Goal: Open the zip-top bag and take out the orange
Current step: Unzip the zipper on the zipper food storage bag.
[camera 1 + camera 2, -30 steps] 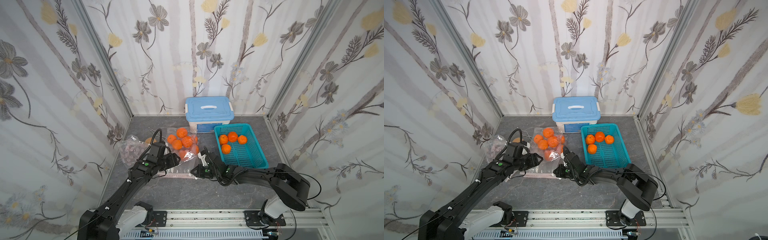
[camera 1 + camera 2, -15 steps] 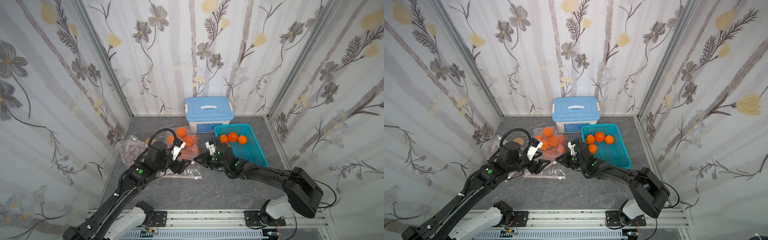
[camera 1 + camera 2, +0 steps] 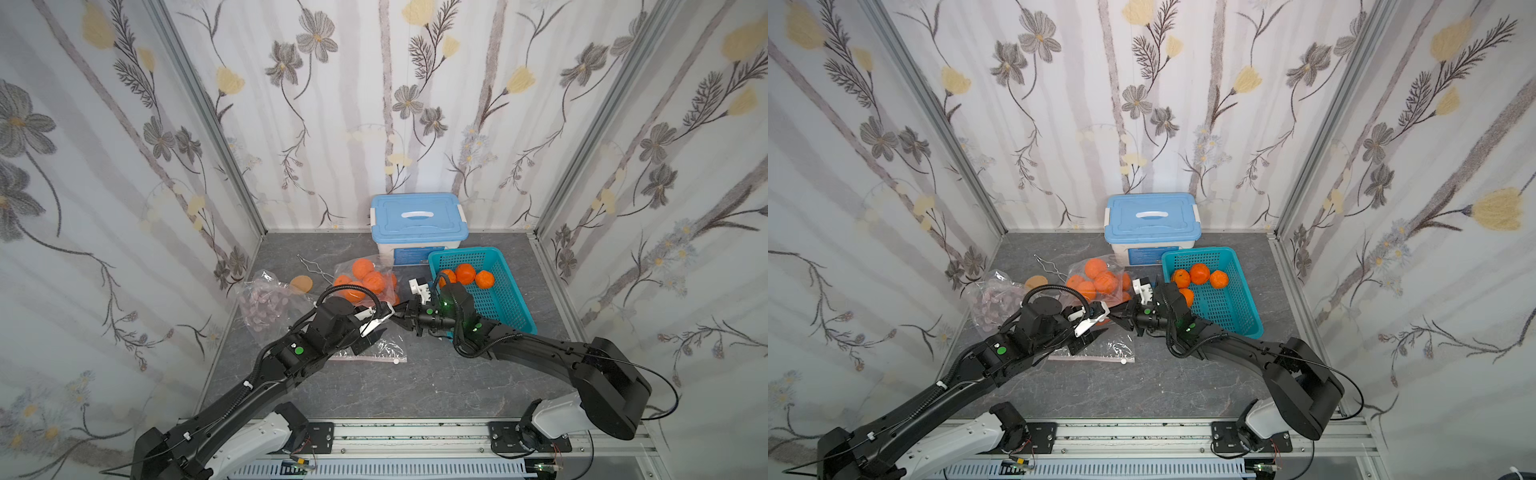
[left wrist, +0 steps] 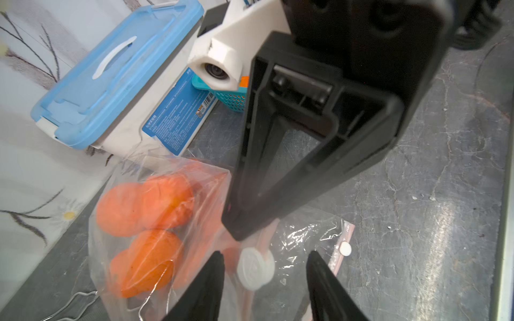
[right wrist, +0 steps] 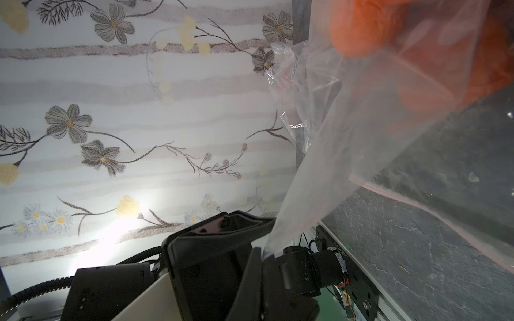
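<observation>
Plastic edge of the zip-top bag (image 3: 368,291), oranges (image 3: 362,268) still inside, has risen in both top views, pinched by the closed right hand (image 3: 402,319). Left wrist: the left hand (image 4: 265,264), fingers apart, now straddles the slider (image 4: 254,268). Right wrist: film taut; unzipping looks next.

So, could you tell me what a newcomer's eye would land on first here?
The bright oranges in the clear zip-top bag in the middle of the table draw the eye. There the right hand pinches its film and the left hand stands open. Beside it, a teal basket holds more oranges.
</observation>
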